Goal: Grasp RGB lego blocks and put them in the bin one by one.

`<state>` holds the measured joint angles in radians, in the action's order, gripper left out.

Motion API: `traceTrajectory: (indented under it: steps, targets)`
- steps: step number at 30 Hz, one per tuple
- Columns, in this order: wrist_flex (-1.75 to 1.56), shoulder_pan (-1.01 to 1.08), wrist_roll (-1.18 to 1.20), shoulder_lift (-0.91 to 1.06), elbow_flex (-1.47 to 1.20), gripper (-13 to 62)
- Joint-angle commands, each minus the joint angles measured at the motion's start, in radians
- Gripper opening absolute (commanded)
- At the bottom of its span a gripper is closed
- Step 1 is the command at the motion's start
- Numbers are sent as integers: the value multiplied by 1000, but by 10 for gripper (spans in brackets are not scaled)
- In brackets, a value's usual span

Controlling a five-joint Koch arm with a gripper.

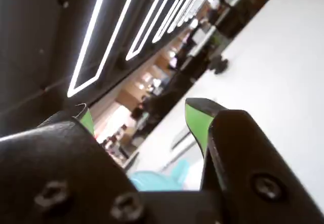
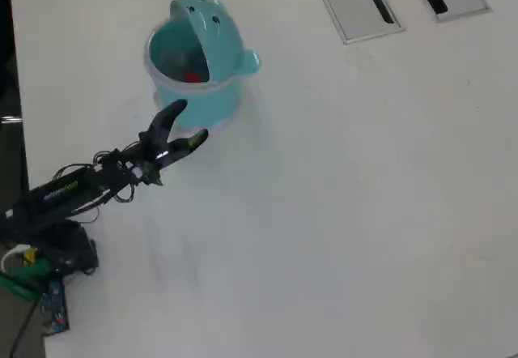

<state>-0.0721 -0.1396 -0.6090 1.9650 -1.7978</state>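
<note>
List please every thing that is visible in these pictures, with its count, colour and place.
bin: one, teal, lid open, upper left of the overhead view
block: one, red, inside the bin; other blocks not seen
panels: two, grey, slotted, top right of the overhead view
table: one, white, under everything
arm: one, black, left edge of the overhead view
gripper: one, black with green pads, open, empty, beside the bin

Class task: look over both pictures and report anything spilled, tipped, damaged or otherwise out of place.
Nothing stands out. In the overhead view the bin stands upright with its lid up and a red block inside; no block lies loose on the table. The hand is open and empty beside it.
</note>
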Motion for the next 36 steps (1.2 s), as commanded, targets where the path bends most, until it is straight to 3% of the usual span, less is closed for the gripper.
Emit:
traceTrajectory:
  steps: [1,8,36]
  targets:
    - [-149,26,23,54,5,330]
    - [-417,112,38,118,-302,330]
    - [-802,173,66,354,-1005,330]
